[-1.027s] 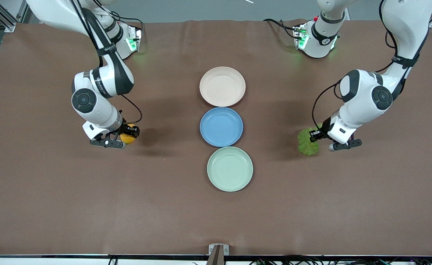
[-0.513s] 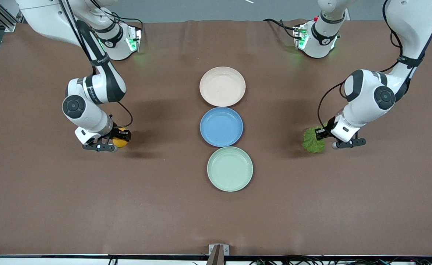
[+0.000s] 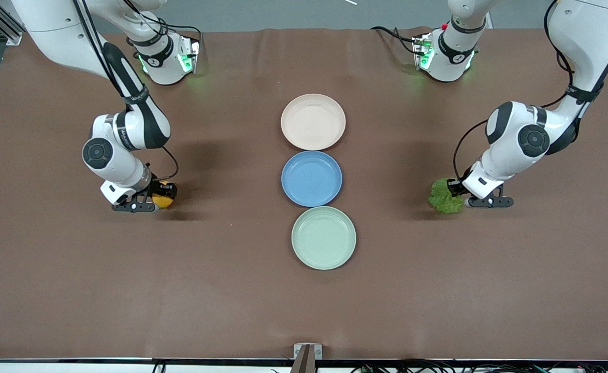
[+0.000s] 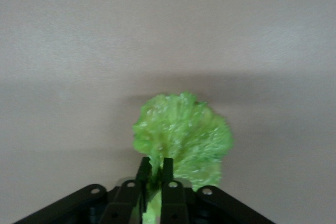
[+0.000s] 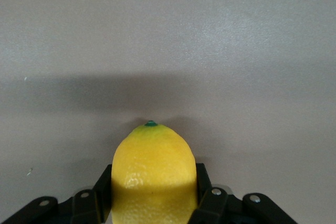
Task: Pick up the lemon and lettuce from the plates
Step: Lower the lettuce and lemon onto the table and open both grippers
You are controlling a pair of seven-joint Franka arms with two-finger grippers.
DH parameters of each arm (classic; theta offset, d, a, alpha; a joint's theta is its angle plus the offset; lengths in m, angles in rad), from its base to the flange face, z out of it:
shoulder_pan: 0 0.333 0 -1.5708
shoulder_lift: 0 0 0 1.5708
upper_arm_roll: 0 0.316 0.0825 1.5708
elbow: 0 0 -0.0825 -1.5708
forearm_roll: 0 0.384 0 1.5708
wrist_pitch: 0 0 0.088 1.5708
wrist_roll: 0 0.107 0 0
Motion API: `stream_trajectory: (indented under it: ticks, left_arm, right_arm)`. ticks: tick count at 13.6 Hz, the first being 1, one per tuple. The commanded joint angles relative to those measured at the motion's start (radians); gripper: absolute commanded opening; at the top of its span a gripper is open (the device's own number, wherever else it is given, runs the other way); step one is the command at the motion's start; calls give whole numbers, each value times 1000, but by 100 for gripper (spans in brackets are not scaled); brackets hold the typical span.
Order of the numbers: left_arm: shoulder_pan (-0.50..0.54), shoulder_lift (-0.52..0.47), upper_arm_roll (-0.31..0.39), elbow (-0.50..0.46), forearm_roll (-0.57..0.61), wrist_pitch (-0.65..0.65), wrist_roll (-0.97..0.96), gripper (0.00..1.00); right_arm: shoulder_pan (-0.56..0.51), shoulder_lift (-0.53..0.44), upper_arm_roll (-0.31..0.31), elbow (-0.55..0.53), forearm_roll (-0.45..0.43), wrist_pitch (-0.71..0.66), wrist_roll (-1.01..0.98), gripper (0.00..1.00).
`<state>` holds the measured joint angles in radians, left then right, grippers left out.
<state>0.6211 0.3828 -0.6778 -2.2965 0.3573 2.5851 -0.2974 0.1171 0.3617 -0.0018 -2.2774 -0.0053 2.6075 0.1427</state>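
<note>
Left pincer (image 3: 455, 192) is pinching the lettuce (image 3: 445, 196) by its stem, low over the tabletop (image 3: 304, 311); right pincer (image 3: 158, 198) is clamping the lemon (image 3: 163, 199). All three plates (image 3: 313, 122) are sitting bare. Risk: that thin leaf tearing free.

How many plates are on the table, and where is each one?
3, in a row across the table's middle. The beige plate lies farthest from the front camera, the blue plate is between the others, and the green plate lies nearest. All three are empty; none seems hidden.
</note>
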Motion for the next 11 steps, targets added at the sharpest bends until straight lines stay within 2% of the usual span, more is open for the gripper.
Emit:
stream_trajectory:
  ticks: [1, 2, 3, 4, 5, 6, 8, 9, 11]
  left_arm:
    - [22, 2, -11, 6, 71, 12, 7, 95]
    - [22, -5, -12, 14, 74, 10, -2, 100]
    - [19, -13, -16, 37, 72, 0, -3, 100]
    - [20, -25, -20, 54, 74, -14, -3, 100]
    - [19, -42, -23, 84, 74, -51, 3, 100]
    - [19, -70, -31, 115, 74, -119, 9, 100]
    - [22, -96, -68, 214, 59, -306, 12, 100]
    - [22, -97, -81, 285, 55, -413, 21, 100]
    - [25, -101, -91, 405, -24, -551, 70, 100]
  right_arm:
    - [-20, -7, 19, -17, -5, 13, -8, 11]
    - [-21, -7, 19, -14, -5, 11, -8, 14]
    - [-22, -7, 19, -10, -4, 8, -11, 20]
    - [-22, -7, 19, -8, -5, 6, -23, 37]
    - [-21, -7, 19, -8, -5, 6, -52, 92]
    - [-21, -9, 19, -7, -5, 5, -61, 100]
    - [-21, -15, 19, 15, -5, -12, -63, 100]
    - [-21, -27, 19, 44, -5, -70, -63, 100]
    - [-21, -53, 19, 166, -5, -301, -66, 100]
